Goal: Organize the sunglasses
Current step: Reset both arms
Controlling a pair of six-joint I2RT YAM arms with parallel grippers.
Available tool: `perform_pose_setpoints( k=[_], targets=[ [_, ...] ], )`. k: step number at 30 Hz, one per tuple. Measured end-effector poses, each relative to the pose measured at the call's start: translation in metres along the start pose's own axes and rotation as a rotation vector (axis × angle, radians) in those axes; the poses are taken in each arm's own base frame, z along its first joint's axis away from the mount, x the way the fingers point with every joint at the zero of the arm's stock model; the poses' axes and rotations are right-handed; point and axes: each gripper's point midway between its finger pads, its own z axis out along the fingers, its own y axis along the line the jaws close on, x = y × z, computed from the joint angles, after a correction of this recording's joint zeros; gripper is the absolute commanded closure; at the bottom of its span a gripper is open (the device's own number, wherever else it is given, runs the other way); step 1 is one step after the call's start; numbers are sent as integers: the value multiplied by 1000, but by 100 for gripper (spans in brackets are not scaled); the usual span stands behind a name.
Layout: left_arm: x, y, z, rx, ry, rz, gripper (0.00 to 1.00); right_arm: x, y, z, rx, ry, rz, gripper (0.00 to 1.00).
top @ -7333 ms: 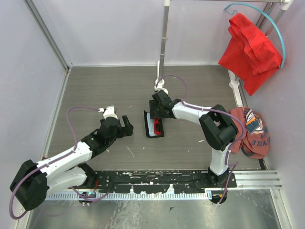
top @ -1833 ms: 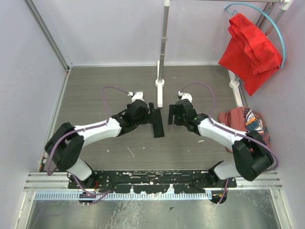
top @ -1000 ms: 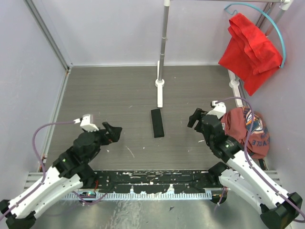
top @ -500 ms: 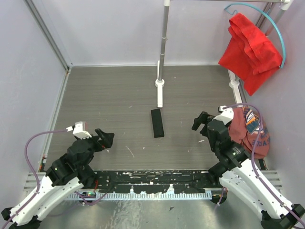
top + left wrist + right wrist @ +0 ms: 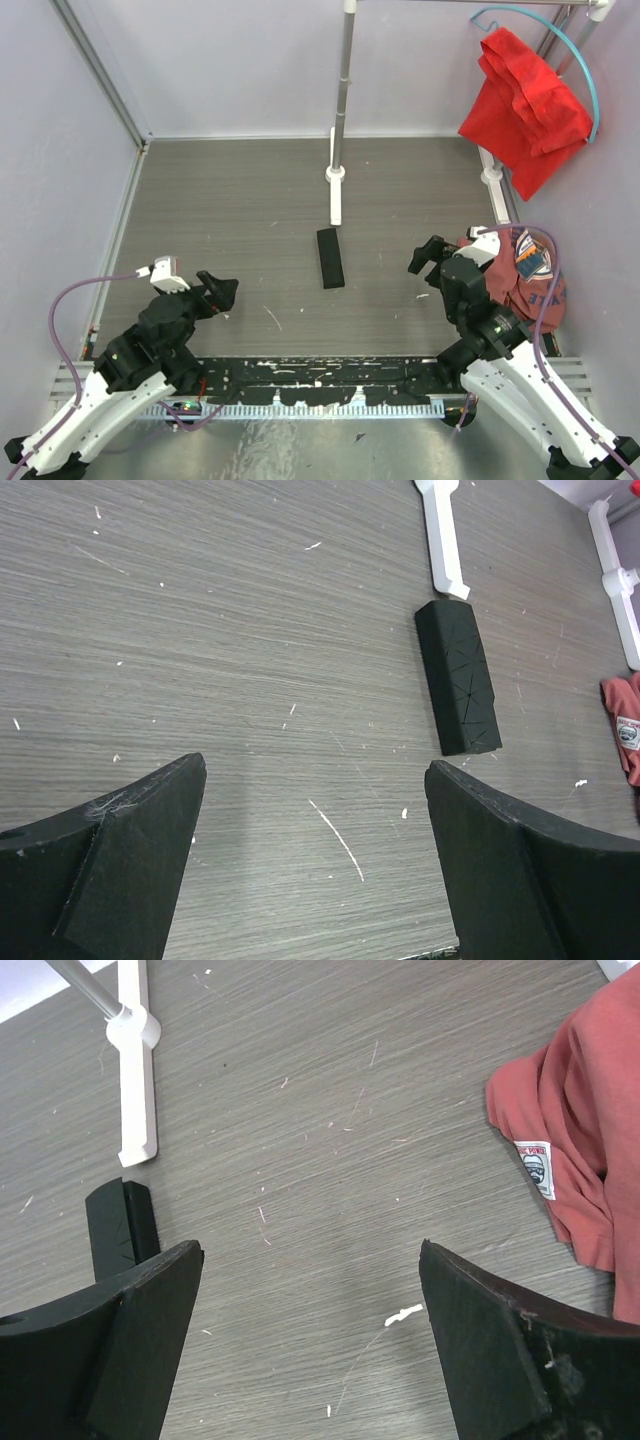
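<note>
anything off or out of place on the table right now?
A crumpled reddish shirt is heaped at the right edge of the table, close beside the right hand. White flecks and scratches mark its surface. The closed black case lies flat mid-table; no sunglasses show.

**Sunglasses.** The pair was hidden in all three views (overhead and both wrist views alike). The only likely holder in sight was a black oblong case (image 5: 330, 258), which lay flat and shut near the middle of the counter (image 5: 230, 200). Its long axis ran roughly front to back, and its far end lay just short of the white foot (image 5: 336, 200) of the upright pole. Whether the sunglasses lay inside the case could not be told.
</note>
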Motion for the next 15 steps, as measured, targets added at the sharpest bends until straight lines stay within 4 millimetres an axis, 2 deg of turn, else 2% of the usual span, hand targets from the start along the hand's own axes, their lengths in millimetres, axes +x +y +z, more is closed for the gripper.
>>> perform_pose_setpoints(
  k=[15],
  targets=[
    [3, 2, 2, -9, 9, 12, 2, 7, -4, 5, 29, 15, -19, 5]
  ],
)
